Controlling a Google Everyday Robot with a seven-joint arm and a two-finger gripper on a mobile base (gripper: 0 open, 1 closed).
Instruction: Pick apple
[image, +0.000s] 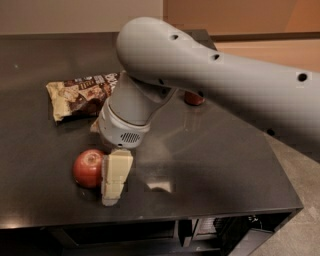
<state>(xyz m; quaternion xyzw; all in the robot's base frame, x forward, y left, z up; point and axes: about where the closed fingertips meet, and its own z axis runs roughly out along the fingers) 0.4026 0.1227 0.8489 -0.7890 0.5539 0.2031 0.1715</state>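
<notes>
Apple (89, 167): round, glossy red, pale yellowish dimple on top. Sits near-left on the dark table (225, 165). Gripper (115, 177) is low at the table, right against the apple's right side; open or closed, cannot tell. Snack bag (80, 95) far-left. Red can (194, 98) mostly hidden behind the arm (225, 75).

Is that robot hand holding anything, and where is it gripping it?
Cannot be told: the gripper is low beside the apple, which rests on the table.

Dim, warm light — glare on tabletop (225, 165) nr gripper (112, 179).
</notes>
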